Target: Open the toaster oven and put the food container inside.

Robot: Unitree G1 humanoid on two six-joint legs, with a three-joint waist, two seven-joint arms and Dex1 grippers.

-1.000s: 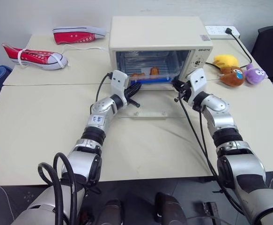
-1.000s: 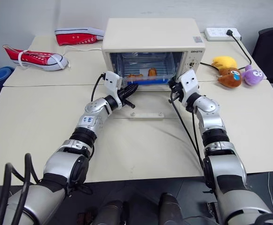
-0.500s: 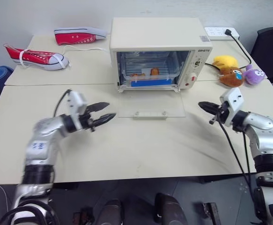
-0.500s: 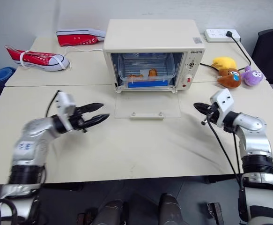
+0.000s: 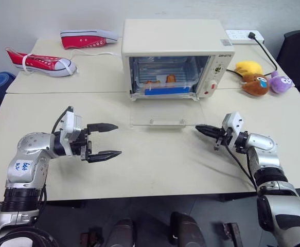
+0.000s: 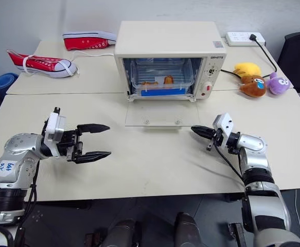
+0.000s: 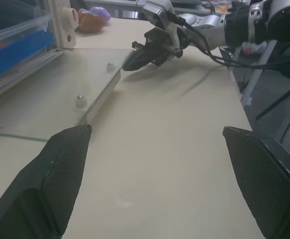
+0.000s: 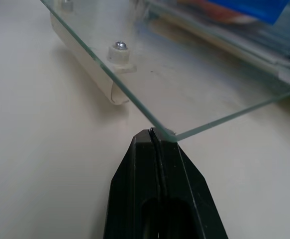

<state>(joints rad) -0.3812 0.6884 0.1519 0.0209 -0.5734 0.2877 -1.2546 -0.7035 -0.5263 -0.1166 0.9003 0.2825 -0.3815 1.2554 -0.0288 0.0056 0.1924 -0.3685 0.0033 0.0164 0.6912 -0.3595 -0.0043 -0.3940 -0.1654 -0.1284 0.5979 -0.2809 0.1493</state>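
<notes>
The cream toaster oven [image 5: 175, 46] stands at the back of the table with its glass door [image 5: 165, 114] folded down flat. The food container [image 5: 165, 85], clear with a blue strip and orange-brown pieces, sits inside on the rack. My left gripper [image 5: 118, 139] hovers open and empty over the table, left of the door and pointing right. In the left wrist view its fingers [image 7: 60, 169] stand wide apart. My right gripper [image 5: 197, 127] is shut on nothing. Its tip [image 8: 152, 132] lies just off the door's front right corner, near the handle [image 8: 95, 74].
Two red sneakers [image 5: 39, 62] [image 5: 88, 37] lie at the back left. Plush toys [image 5: 258, 77] sit right of the oven, with a power strip [image 5: 244, 35] and its cable behind them. A black chair [image 5: 299, 51] stands at the far right.
Both arms have drawn back from the oven mouth, leaving the container inside. The left gripper opened wide and swung left. The right gripper stayed shut and sank beside the door's corner.
</notes>
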